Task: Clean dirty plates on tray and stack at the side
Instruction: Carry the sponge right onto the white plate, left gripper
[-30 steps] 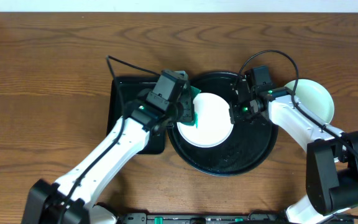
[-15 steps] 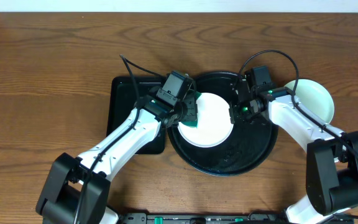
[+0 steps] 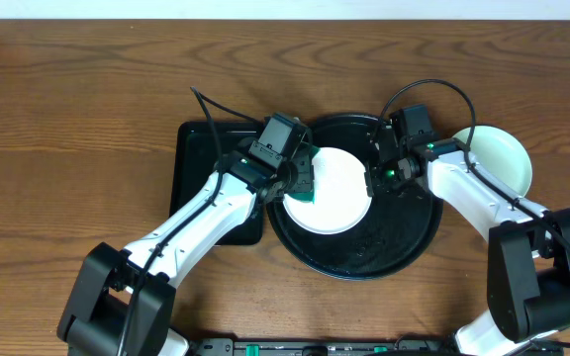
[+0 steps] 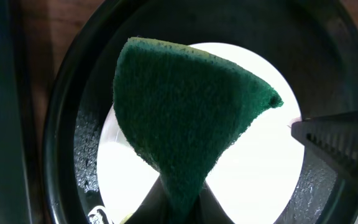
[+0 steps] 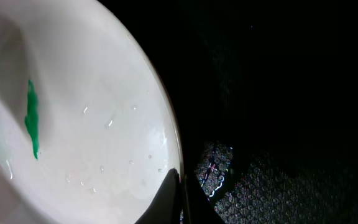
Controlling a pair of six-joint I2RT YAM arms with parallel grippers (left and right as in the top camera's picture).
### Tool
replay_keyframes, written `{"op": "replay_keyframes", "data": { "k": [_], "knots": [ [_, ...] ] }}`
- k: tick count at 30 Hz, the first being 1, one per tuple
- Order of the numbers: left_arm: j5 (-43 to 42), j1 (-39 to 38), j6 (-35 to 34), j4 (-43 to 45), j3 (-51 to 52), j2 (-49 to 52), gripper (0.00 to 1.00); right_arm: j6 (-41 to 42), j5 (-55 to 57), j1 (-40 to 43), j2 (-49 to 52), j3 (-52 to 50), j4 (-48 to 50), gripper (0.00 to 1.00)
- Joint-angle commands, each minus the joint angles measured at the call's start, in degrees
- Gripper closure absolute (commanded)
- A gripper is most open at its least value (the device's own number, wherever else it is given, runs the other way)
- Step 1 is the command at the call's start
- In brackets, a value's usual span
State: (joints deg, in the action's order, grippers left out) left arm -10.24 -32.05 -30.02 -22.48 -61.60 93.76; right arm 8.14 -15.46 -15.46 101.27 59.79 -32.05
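Observation:
A white plate (image 3: 332, 193) lies in the round black tray (image 3: 404, 232), slightly left of its middle. My left gripper (image 3: 303, 176) is shut on a dark green scouring pad (image 4: 185, 118), which hangs over the plate's left part. The left gripper (image 4: 180, 193) shows only as dark fingers pinching the pad's lower tip. My right gripper (image 3: 372, 184) is shut on the plate's right rim; its fingers (image 5: 180, 186) clamp the edge. The right wrist view shows a green smear (image 5: 32, 118) on the wet plate (image 5: 98, 93). A pale mint bowl (image 3: 503, 158) rests on the table to the right.
A smaller rectangular black tray (image 3: 198, 163) sits just left of the round tray, under my left arm. The round tray's floor (image 5: 278, 143) is wet with droplets. A black cable (image 3: 424, 89) loops above the right wrist. Bare wooden table surrounds everything.
My left arm lowered the pad toward the plate's left part. The right arm and plate have not moved.

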Motion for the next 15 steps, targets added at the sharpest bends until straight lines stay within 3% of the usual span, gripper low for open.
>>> {"op": "replay_keyframes", "data": {
  "k": [1,5,15],
  "knots": [
    [0.81,-0.07,-0.98,-1.25,-2.03,0.55,0.93,0.57,-0.46,-0.39,-0.74,-0.07,0.17,0.99],
    [0.96,-0.02,-0.96,-6.91,-5.66,0.57,0.93,0.57,-0.44,-0.39,-0.74,-0.07,0.20,0.99],
    [4.68,-0.02,-0.04,-31.12,-25.86,5.62,0.93,0.57,-0.42,-0.39,-0.74,-0.07,0.22,0.99]
  ]
}}
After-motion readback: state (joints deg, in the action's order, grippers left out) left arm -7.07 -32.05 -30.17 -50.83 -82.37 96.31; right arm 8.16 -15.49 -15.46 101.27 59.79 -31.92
